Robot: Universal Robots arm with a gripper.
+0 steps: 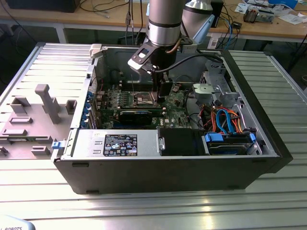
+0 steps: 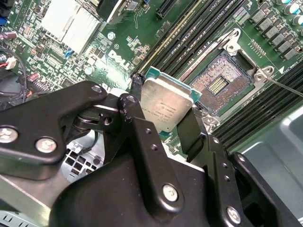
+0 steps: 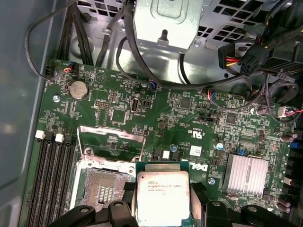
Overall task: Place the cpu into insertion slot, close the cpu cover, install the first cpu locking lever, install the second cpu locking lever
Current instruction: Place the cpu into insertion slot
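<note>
Black two-fingered gripper is gripping the small square silvery-grey cpu by opposite edges, holding it just beside the dark-centred insertion slot; thin silvery cpu cover is standing raised

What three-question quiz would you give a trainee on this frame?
1. Multiple choice: the black gripper is A) open, B) shut on the small square silvery-topped cpu, C) shut on a cable.
2. True or false: the thin silvery square-framed cpu cover stands raised.
3. Fill in: the silver-rimmed square insertion slot on the green circuit board is ___ (empty or filled).

Key: 1 B; 2 true; 3 empty.
</note>
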